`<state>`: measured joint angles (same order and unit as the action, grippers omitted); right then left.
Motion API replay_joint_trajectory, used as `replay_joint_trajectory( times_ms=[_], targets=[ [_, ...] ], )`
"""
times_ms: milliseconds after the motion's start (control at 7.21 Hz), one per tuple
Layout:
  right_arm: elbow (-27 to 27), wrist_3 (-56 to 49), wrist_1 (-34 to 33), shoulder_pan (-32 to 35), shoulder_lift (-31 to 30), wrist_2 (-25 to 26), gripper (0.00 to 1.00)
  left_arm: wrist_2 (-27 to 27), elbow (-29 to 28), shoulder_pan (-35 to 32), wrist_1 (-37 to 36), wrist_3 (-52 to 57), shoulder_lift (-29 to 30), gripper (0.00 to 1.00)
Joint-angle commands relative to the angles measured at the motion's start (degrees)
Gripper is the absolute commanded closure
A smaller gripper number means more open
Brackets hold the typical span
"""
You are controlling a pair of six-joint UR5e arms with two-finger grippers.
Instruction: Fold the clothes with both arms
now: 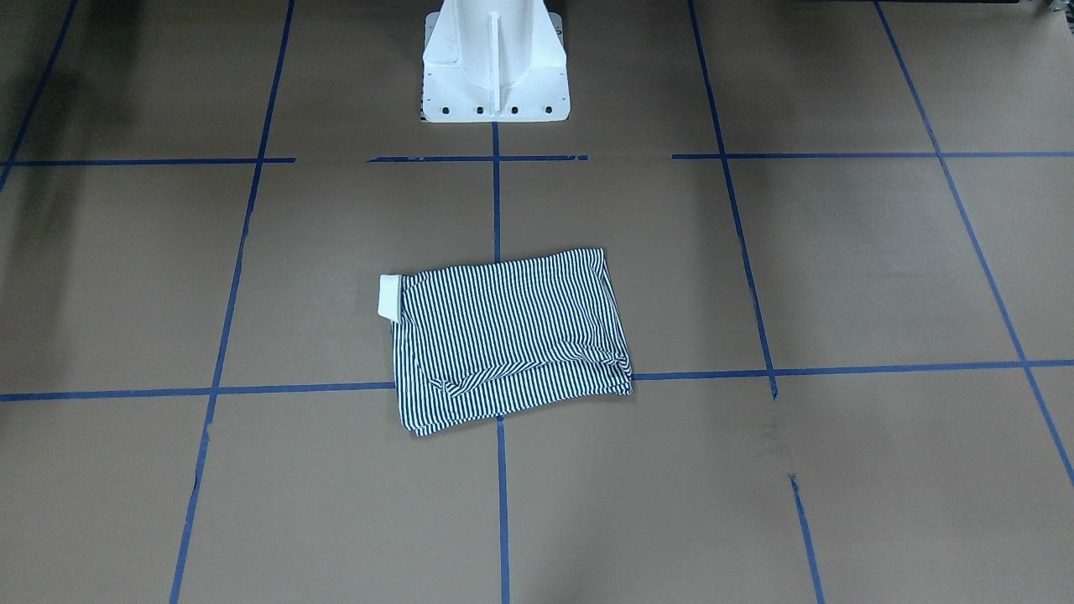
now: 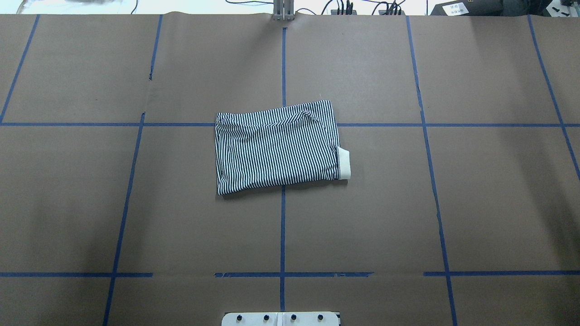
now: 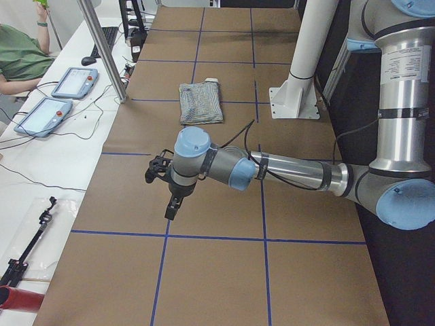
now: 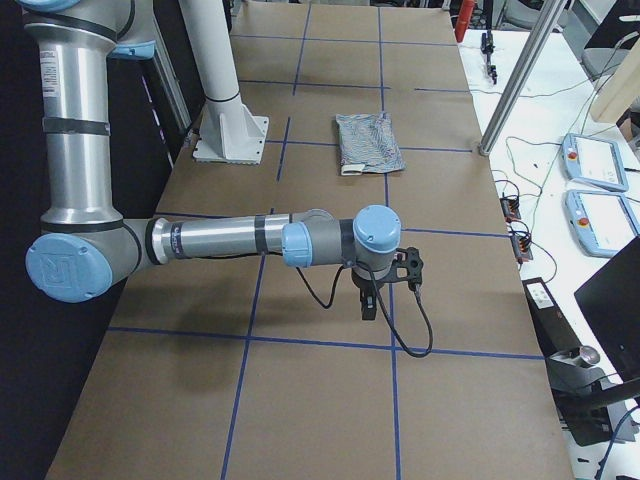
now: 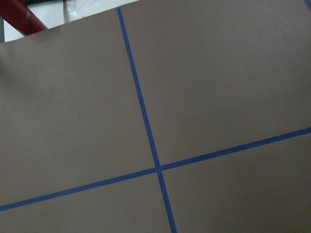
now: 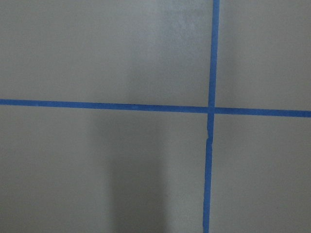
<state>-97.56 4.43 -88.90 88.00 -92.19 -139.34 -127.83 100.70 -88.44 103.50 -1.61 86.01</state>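
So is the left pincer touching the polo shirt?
Apart. The exterior left view shows the left pincer far from the striped polo shirt, bare tabletop between them.

Table (image 2: 498, 203) brown, gridded with blue tape (image 2: 282, 226). White pedestal (image 1: 495, 59) stands on it. Pendant (image 3: 71, 83) lies near a person (image 3: 19, 56) in green.

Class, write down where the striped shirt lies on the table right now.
In the overhead view the folded striped shirt lies mid-table across the central blue tape line, straight ahead of the white pedestal base, cream collar toward the robot's right.
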Motion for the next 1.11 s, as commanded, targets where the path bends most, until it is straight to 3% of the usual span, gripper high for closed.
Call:
replay_joint_trajectory(
  times_ms=[0,277,416,970],
  targets=[
    [1.6,-0.6,4.8,0.1,-3.1,0.3,0.00,0.0,-0.7,-0.1,-3.5,0.0,-0.1,0.00],
    [3.3,-0.7,7.6,0.1,-3.0,3.4,0.00,-0.1,0.5,-0.2,-9.0,3.5,-0.5,0.00],
    [3.5,-1.7,7.5,0.9,-3.3,4.8,0.00,-0.1,-0.5,-0.1,-11.2,10.7,-0.3,0.00],
    [2.7,-1.6,8.0,2.4,-4.2,4.4,0.00,-0.4,-0.2,-0.1,-11.4,11.3,-0.2,0.00]
  ],
)
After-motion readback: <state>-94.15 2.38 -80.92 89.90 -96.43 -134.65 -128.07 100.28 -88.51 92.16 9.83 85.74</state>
